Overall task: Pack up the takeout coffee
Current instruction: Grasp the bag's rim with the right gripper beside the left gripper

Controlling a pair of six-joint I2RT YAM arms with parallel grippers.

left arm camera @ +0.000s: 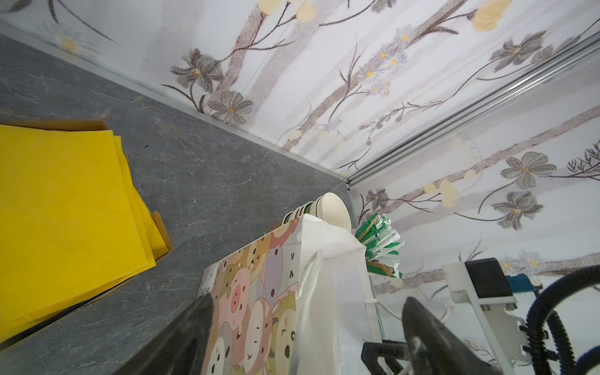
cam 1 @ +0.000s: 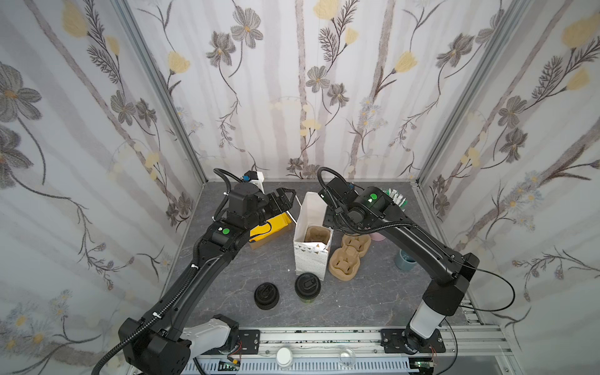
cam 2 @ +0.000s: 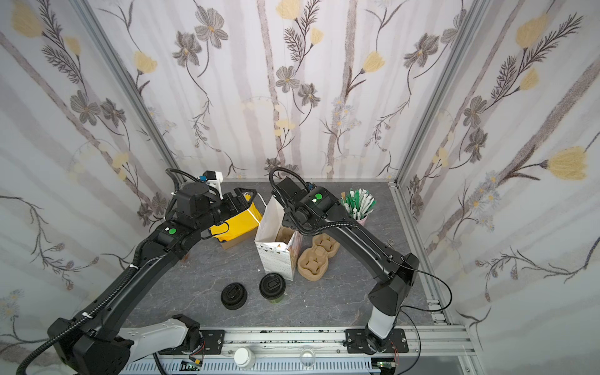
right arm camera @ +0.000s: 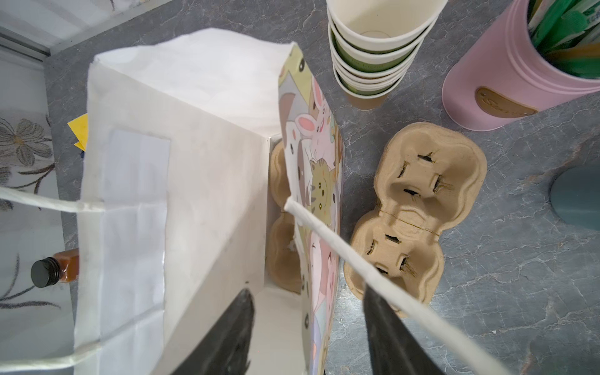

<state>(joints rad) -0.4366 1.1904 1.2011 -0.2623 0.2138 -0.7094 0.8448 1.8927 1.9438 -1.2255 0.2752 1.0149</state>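
The takeout coffee (cam 1: pixel 307 287) (cam 2: pixel 272 287), an olive cup with a black sip lid, stands upright on the grey table in front of the cartoon-printed paper bag (cam 1: pixel 311 256) (cam 2: pixel 276 259). The bag stands open with a pulp tray (cam 1: pixel 316 234) inside. My left gripper (cam 1: pixel 290 199) (left arm camera: pixel 308 300) is open beside the bag's back left edge and holds nothing. My right gripper (right arm camera: pixel 306 290) straddles the bag's right wall (right arm camera: pixel 319 181), one finger inside and one outside, jaws apart. The bag's white handle cord (right arm camera: pixel 341 246) crosses the outer finger. Both grippers are far from the coffee.
A low stack of black lids (cam 1: pixel 266 295) sits left of the coffee. Loose pulp trays (cam 1: pixel 349 256) lie right of the bag. Behind them are lidless cups (right arm camera: pixel 376 48), a pink cup of sachets (right arm camera: pixel 506 74) and a grey-blue cup (cam 1: pixel 405 259). Yellow napkins (cam 1: pixel 269 230) lie at back left.
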